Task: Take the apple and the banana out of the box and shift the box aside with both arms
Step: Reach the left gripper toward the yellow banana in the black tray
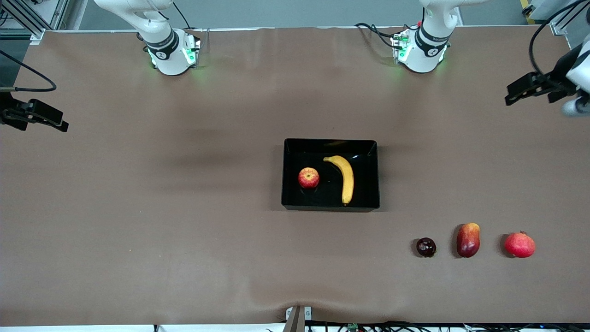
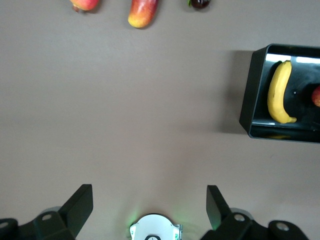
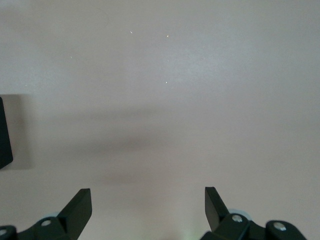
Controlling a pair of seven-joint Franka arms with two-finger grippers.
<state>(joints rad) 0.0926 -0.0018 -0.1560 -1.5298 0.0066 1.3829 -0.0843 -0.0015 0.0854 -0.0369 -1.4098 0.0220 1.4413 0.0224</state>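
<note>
Black box (image 1: 331,206) mid-table, holding apple (image 1: 308,178) beside banana (image 1: 345,177); my left gripper (image 2: 150,205) and right gripper (image 3: 148,206) wide open, empty, over bare table at either end; nothing started; next, I judge, reach into box for fruit.

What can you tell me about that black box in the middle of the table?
The box is a glossy black rectangular tray, plastic by its look, with low walls and an open top. It sits flat near the middle of the brown table. Inside, lying apart, are a small red apple and a long yellow banana. Neither hand touches it.
</note>
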